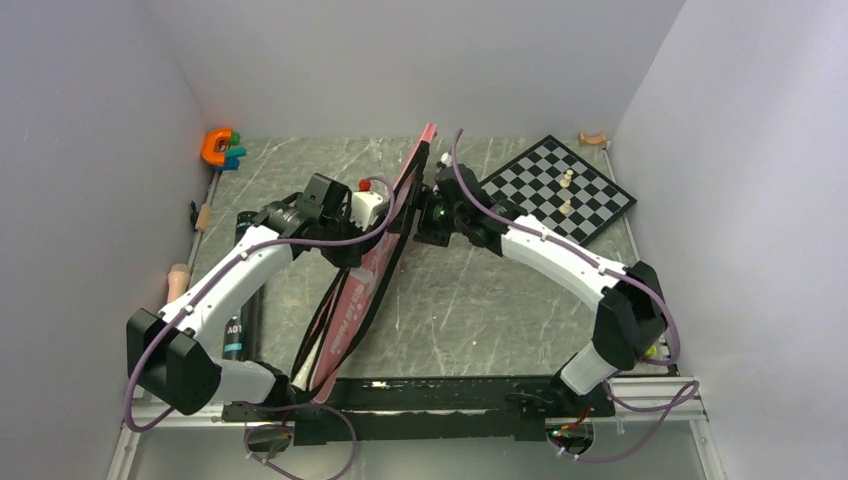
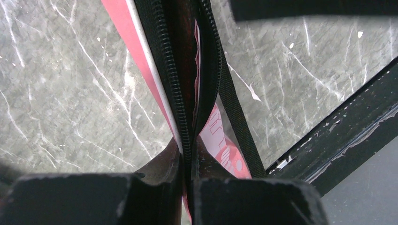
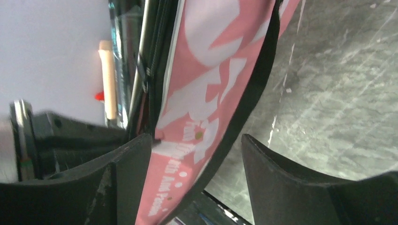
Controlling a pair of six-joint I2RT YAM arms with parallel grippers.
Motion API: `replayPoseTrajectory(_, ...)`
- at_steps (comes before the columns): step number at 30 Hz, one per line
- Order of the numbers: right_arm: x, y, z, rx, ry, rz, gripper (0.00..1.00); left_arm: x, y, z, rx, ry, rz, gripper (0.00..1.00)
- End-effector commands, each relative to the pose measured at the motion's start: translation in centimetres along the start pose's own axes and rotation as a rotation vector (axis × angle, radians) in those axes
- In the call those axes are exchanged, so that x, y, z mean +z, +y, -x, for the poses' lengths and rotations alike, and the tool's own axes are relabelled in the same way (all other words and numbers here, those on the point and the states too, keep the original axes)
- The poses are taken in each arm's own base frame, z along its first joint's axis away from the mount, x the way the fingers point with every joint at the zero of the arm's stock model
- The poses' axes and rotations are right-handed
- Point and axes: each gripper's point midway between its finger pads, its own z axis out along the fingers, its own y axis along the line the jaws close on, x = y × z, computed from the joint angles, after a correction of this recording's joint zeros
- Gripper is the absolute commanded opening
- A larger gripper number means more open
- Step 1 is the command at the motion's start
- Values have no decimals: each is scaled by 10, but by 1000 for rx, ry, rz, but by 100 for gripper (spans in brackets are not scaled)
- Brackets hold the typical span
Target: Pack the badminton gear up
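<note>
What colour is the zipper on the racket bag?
Black zipper, on the pink bag; best in the left wrist view.

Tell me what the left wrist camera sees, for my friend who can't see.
The left gripper is pinched shut on the black zipper of a pink bag. A black strap runs beside it, over a grey marbled table.
</note>
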Motion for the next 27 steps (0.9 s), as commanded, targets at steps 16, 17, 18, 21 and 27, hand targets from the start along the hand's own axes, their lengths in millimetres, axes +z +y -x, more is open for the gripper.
replayPoseTrajectory(16,-23,51,-60,-387,-117,-4,96,4,5,71,-164,-143,-40,0)
replayPoseTrajectory(17,-20,55,-61,-400,-123,-2,97,5,5,70,-164,-143,-40,0)
replayPoseTrajectory(18,-17,60,-63,-410,-126,1,98,4,6,70,-164,-145,-37,0)
replayPoseTrajectory(21,-11,77,-70,-445,-136,13,99,6,6,69,-169,-145,-39,0)
replayPoseTrajectory(27,7,84,-88,-466,-136,-70,99,9,7,73,-184,-133,-39,0)
